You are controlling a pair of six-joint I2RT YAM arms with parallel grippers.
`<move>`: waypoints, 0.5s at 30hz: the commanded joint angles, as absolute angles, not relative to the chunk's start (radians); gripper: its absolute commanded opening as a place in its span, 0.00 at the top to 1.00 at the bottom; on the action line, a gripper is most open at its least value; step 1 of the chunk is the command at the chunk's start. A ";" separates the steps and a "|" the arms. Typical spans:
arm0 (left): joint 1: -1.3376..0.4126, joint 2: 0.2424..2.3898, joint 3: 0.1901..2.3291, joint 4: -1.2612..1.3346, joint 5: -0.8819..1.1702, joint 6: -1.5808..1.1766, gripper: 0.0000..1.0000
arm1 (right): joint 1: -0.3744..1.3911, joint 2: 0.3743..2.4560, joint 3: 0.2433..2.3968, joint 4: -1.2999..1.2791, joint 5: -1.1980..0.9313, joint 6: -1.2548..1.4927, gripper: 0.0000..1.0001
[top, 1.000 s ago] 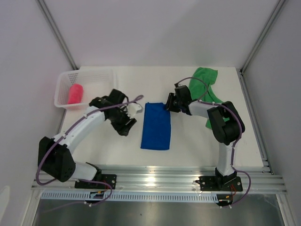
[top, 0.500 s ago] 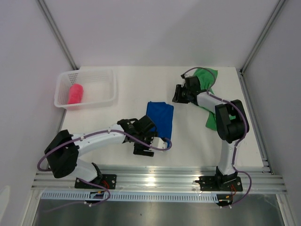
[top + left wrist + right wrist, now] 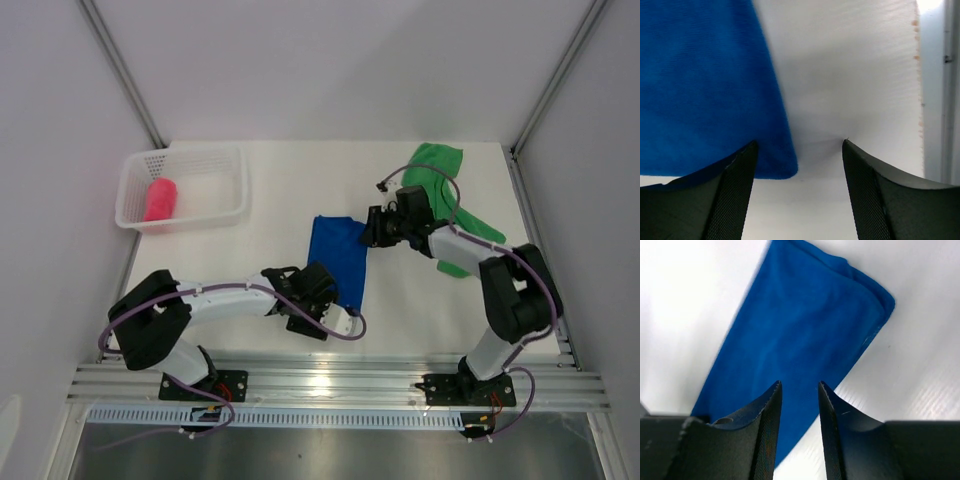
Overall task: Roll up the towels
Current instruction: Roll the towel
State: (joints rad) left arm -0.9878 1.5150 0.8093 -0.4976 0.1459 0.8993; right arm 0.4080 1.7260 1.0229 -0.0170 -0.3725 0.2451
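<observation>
The blue towel [image 3: 338,262] lay flat as a folded strip in the middle of the table [image 3: 230,250], so the step in hand looked to be the start of its roll; the pink-red towel [image 3: 160,199] sat already rolled in the white basket [image 3: 190,152], and the green towel [image 3: 437,165] lay crumpled at the far right, partly under the right arm, its turn not yet come; the left gripper [image 3: 797,160] was low at the strip's near end, its jaws spread wide with a corner of the cloth lying between them and nothing pinched; the right gripper [image 3: 799,390] hung over the far right corner, its jaws parted by a narrow gap, with only the towel showing below and nothing gripped; the next move probably called for the left jaws to close on the near edge, catching every layer, then tip it over toward the far end; the right gripper would likely need to pin or steady the far end, since soft cloth slides and a skewed first turn gives a loose roll
</observation>
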 commanded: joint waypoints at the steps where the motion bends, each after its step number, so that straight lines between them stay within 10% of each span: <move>1: -0.994 1.535 0.793 -0.388 0.072 0.923 0.30 | 0.400 1.527 0.926 0.077 -0.429 0.187 0.62; 15: -0.950 1.533 0.779 -0.403 0.078 0.802 0.99 | 0.356 0.959 0.626 0.042 -0.581 -0.167 0.54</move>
State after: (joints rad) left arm -0.9836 1.5375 0.7570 -0.3054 0.0204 0.8772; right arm 0.3607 1.0050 0.6552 0.0711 -0.4908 0.0151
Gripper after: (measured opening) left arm 0.023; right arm 0.458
